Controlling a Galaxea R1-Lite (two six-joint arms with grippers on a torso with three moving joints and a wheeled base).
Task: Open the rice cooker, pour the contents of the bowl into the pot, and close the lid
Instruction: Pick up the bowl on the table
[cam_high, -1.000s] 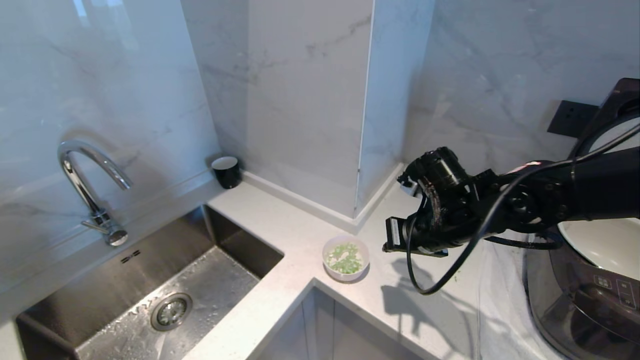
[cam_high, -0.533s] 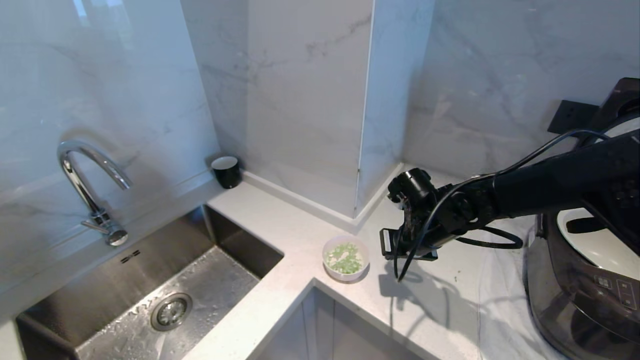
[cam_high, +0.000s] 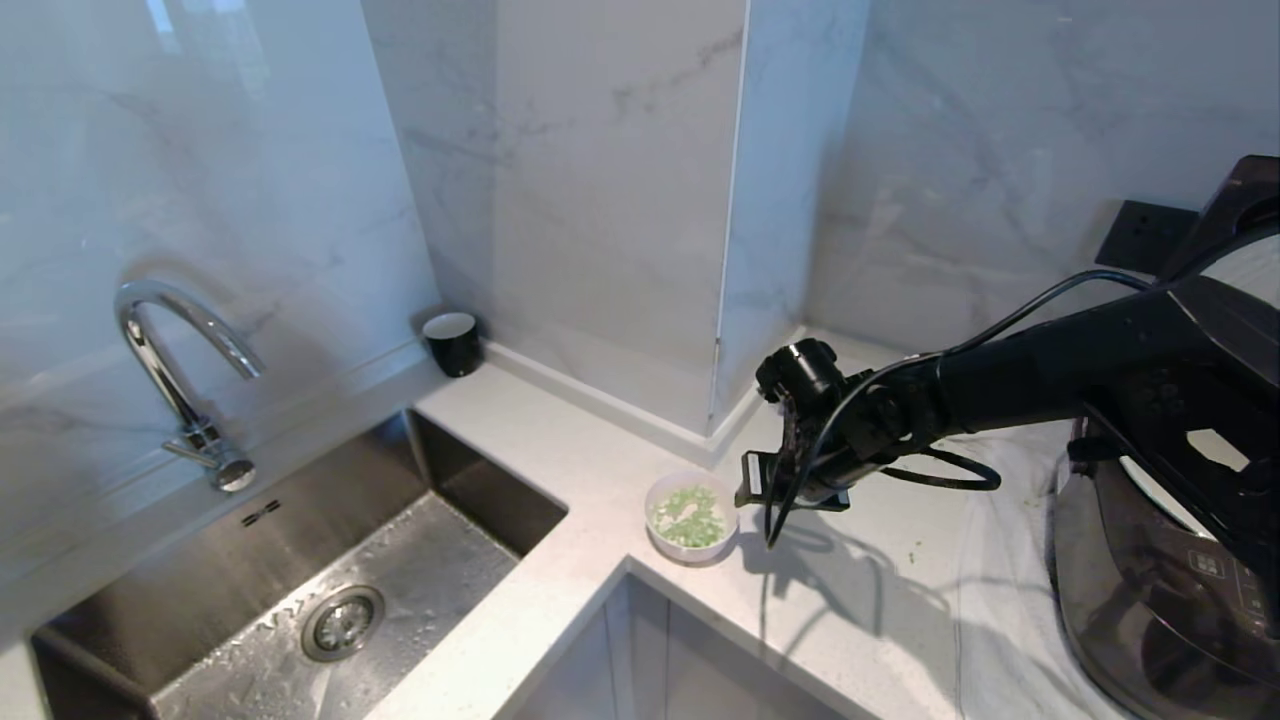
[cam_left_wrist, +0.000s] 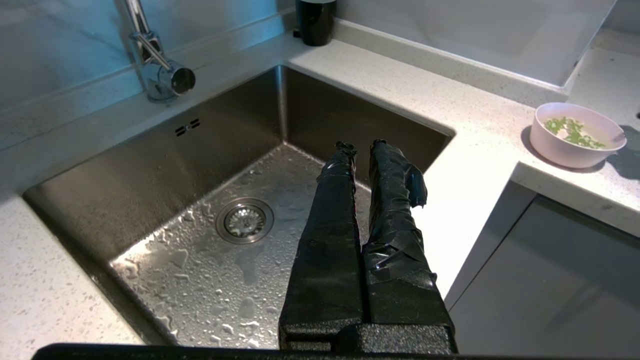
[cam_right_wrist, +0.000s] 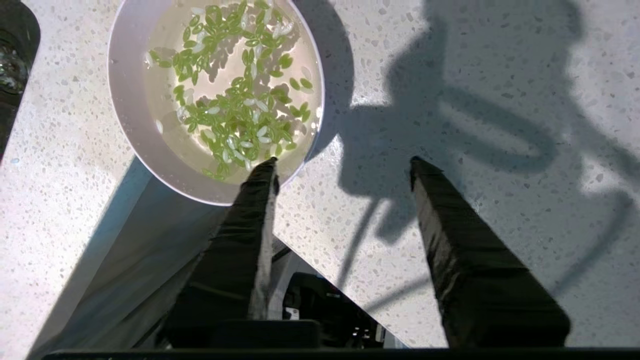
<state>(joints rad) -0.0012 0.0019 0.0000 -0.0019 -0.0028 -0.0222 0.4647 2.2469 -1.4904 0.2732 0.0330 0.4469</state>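
Right gripper above the counter, just beside the bowl of green bits, jaws spread apart. Left gripper over the sink, jaws pressed together.

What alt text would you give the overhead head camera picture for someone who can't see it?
The robot's right end effector, fingers apart, hangs beside a small bowl of green bits on a pale kitchen counter. A steel sink and tap lie left; an open rice cooker stands far right.

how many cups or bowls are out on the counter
2: a black cup in the back corner by the sink, and the pink bowl of green bits near the counter's front edge. The arm may hide others.
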